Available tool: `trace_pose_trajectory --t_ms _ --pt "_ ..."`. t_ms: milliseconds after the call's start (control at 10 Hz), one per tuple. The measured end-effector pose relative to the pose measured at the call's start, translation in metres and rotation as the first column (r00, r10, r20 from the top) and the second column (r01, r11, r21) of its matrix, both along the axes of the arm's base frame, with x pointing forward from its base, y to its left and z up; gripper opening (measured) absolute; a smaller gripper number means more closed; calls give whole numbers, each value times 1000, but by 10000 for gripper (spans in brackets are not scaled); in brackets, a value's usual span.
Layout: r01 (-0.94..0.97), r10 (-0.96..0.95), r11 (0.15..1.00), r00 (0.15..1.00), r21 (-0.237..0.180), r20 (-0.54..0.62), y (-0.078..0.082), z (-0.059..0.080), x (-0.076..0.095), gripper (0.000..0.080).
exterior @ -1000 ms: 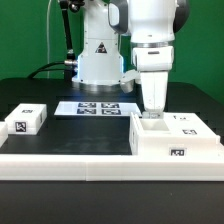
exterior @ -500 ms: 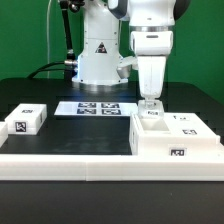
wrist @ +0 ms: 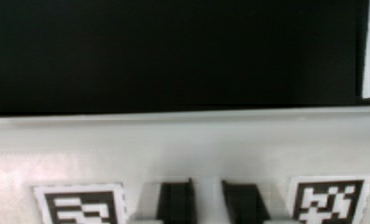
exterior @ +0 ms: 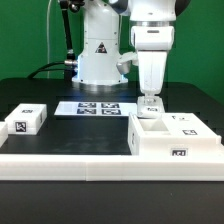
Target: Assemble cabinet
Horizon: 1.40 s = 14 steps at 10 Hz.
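Note:
The cabinet (exterior: pixel 176 137) is the large white box with tags at the exterior view's right, with an open compartment (exterior: pixel 148 127) at its top. My gripper (exterior: pixel 150 103) hangs just above that compartment, clear of the cabinet, with its fingers close together and a small white tagged block between them. In the wrist view the two dark fingers (wrist: pixel 173 203) stand with a narrow gap over the white surface of the block they hold, between two tags (wrist: pixel 79 205).
A small white tagged block (exterior: pixel 27 119) lies at the exterior view's left. The marker board (exterior: pixel 98 108) lies flat in front of the robot base. A long white ledge (exterior: pixel 70 162) runs along the table's front.
My gripper has risen from behind the cabinet's top compartment to just above it. The small block it holds has moved with it, and the cabinet has shifted and turned slightly.

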State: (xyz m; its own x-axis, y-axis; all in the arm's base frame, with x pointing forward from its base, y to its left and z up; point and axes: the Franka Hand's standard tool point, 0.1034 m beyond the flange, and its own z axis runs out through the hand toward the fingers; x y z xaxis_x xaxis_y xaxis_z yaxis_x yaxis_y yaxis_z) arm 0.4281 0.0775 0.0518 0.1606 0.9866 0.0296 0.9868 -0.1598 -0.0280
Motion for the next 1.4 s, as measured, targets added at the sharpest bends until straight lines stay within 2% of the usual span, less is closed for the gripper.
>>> trace_pose_trajectory --t_ms 400,700,1200,1400 --pt "9 -9 1000 1000 -2 5 -6 2 3 70" --pt "29 -29 1000 1000 0 11 -14 2 12 70" --pt "38 -39 999 999 4 28 -12 7 22 70" --pt "42 -43 999 999 7 25 -12 3 24 70"
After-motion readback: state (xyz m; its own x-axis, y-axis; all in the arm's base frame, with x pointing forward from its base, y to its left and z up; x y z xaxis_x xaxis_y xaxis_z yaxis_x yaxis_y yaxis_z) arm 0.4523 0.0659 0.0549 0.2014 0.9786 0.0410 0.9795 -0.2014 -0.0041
